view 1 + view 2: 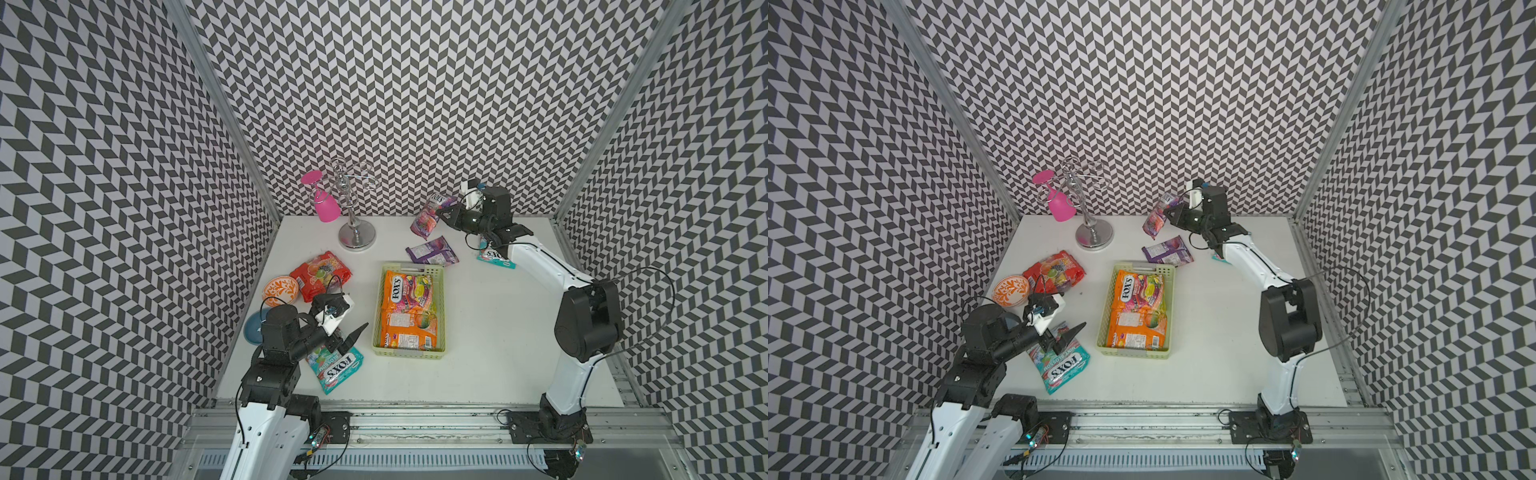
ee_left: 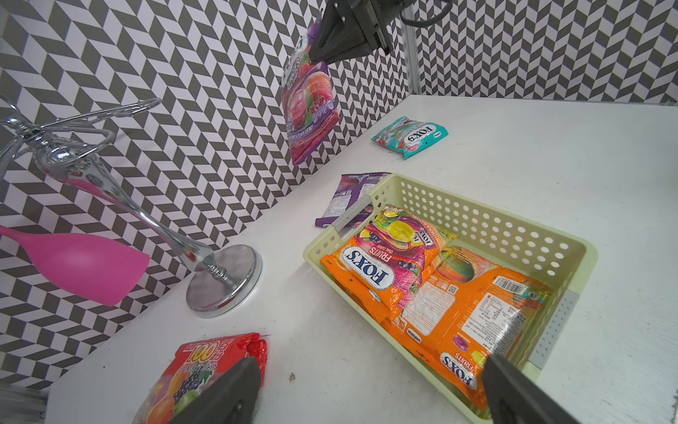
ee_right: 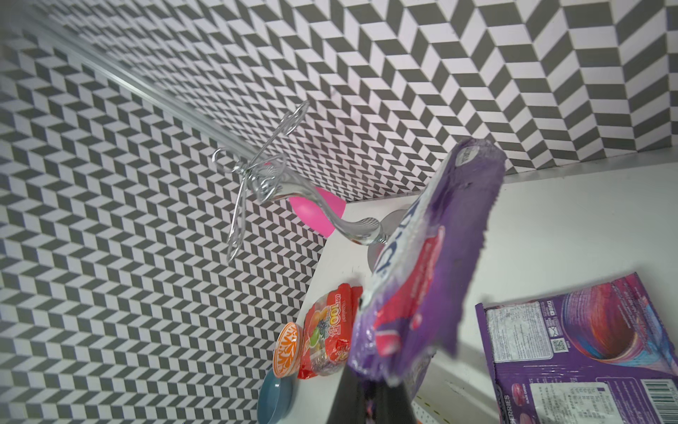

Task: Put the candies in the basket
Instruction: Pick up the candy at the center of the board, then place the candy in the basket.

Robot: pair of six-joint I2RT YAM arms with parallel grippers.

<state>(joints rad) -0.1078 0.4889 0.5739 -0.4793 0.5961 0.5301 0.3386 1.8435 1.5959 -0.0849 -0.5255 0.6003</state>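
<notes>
A purple candy bag [image 1: 426, 220] is held clear of the table in the clamped jaws of the right gripper [image 1: 441, 213], above centre in a top view. The left gripper [image 1: 348, 337] is spread wide over a teal bag [image 1: 338, 371], lower left. Orange bags [image 1: 409, 316] are seen inside the pale green basket [image 1: 409, 353], mid-frame.

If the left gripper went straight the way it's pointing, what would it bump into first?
Probably the side wall of the basket: the open left gripper points at it. If high enough, the orange candy bags inside instead.
</notes>
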